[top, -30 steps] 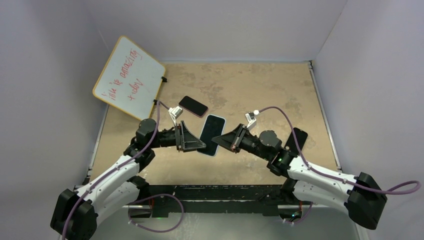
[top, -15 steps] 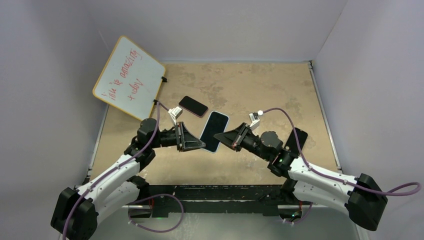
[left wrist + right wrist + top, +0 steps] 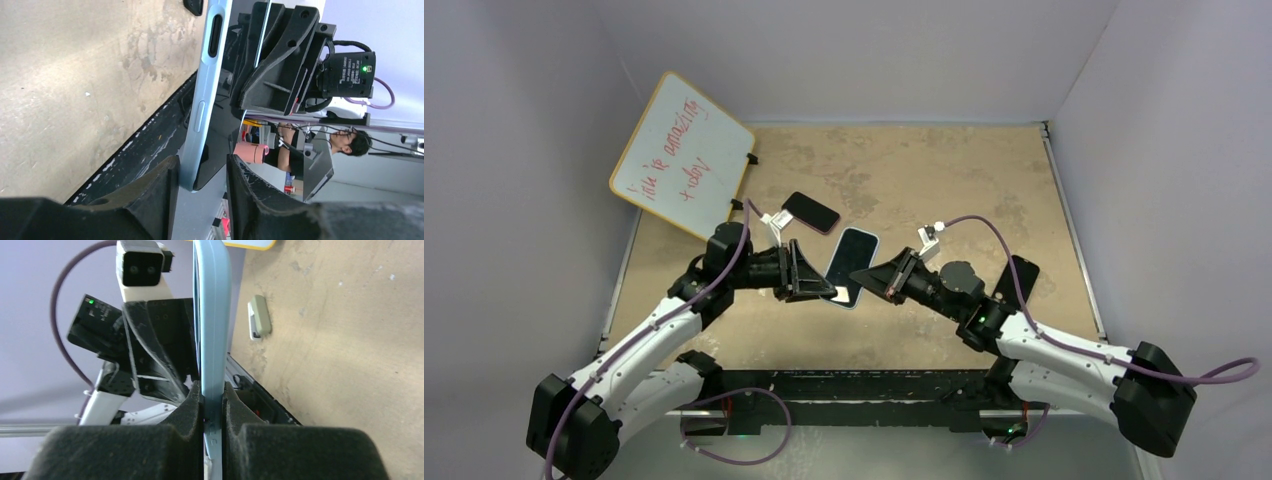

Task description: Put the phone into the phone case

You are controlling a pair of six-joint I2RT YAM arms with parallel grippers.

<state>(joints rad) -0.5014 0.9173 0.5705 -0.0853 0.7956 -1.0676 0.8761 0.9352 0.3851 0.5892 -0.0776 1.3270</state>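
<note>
A light blue phone case [image 3: 852, 262] with a dark phone screen in it is held roughly flat above the table between both arms. My right gripper [image 3: 861, 276] is shut on its right edge; in the right wrist view the blue edge [image 3: 212, 315] is pinched between the pads of my right gripper [image 3: 212, 395]. My left gripper [image 3: 829, 293] is open around the case's near corner. In the left wrist view its [image 3: 202, 175] left jaw touches the case's back [image 3: 204, 100], and a gap separates the other jaw from the screen [image 3: 220, 145].
A black phone [image 3: 810, 211] lies flat on the table behind the left gripper. A flat black item [image 3: 1021, 275] lies by the right arm, partly hidden. A whiteboard [image 3: 681, 153] leans at the back left. A small beige block [image 3: 260, 316] lies on the table.
The left arm has stayed nearly in place and its open jaws have narrowed around the case's near corner. The right gripper keeps its hold; the case has shifted only slightly.
</note>
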